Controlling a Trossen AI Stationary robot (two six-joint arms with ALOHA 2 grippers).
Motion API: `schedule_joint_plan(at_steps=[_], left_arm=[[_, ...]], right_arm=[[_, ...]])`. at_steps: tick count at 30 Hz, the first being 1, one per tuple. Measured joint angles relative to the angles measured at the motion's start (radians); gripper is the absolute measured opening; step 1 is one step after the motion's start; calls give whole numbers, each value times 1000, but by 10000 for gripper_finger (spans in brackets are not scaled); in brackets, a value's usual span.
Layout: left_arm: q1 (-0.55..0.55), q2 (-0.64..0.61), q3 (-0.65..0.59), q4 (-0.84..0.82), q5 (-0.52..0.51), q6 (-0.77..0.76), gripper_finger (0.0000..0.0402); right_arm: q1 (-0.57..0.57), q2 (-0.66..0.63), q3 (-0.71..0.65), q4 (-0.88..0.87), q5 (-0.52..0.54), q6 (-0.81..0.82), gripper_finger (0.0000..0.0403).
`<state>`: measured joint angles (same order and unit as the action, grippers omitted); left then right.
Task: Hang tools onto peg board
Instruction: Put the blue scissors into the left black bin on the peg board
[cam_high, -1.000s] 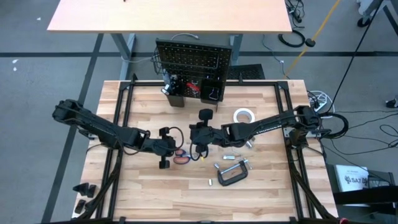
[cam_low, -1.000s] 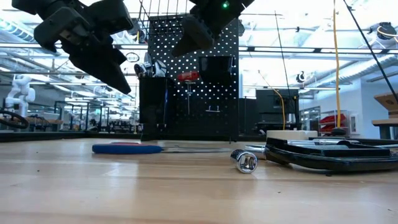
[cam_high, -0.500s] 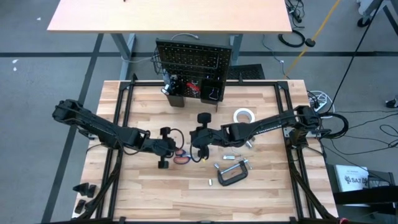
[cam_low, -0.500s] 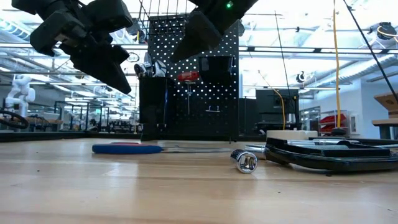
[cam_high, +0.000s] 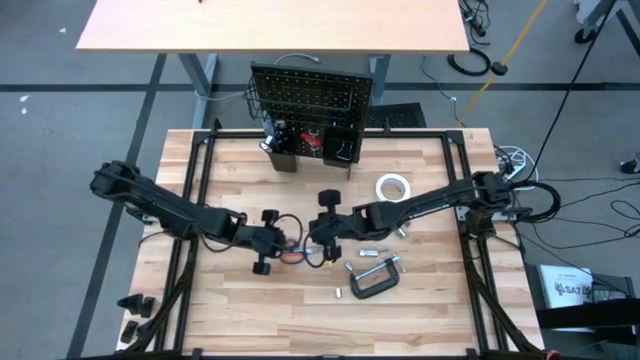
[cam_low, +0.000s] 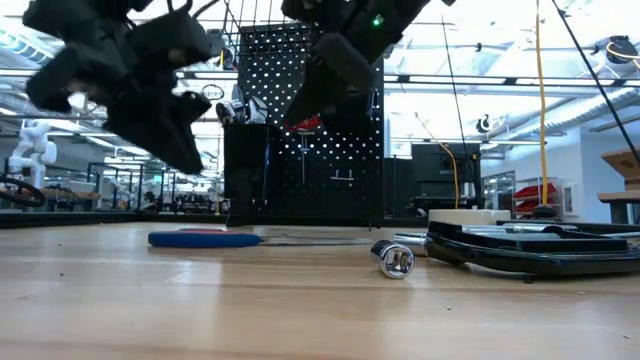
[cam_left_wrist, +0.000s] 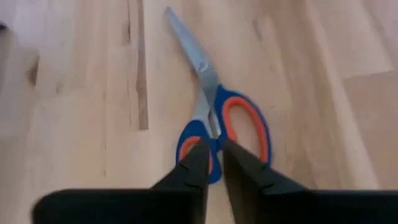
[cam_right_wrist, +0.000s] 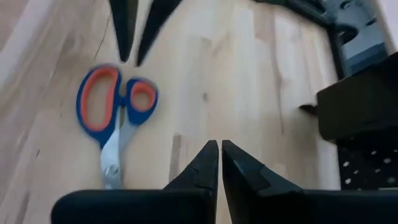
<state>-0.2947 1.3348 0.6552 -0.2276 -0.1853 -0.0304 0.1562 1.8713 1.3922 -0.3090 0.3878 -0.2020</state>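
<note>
I see the scissors (cam_left_wrist: 214, 118) flat mid-table, blades pointing away from my left gripper (cam_left_wrist: 211, 163), its fingers a narrow slit over the handle loops. My right gripper (cam_right_wrist: 220, 163) hangs shut just beside, empty.

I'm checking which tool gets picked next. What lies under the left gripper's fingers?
The scissors lie flat on the table beneath the left gripper. Its nearly closed fingers cover part of the smaller handle loop; the blades show fully.
</note>
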Motion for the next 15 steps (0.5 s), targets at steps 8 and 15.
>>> schedule_joint_plan(at_steps=[8,15], left_arm=[[11,104,7,80,-1,-125,169],[28,131,14,92,53,-252,187]], right_arm=[[-1,20,0,-10,-1,3,13],[-1,20,0,-10,-1,4,13]])
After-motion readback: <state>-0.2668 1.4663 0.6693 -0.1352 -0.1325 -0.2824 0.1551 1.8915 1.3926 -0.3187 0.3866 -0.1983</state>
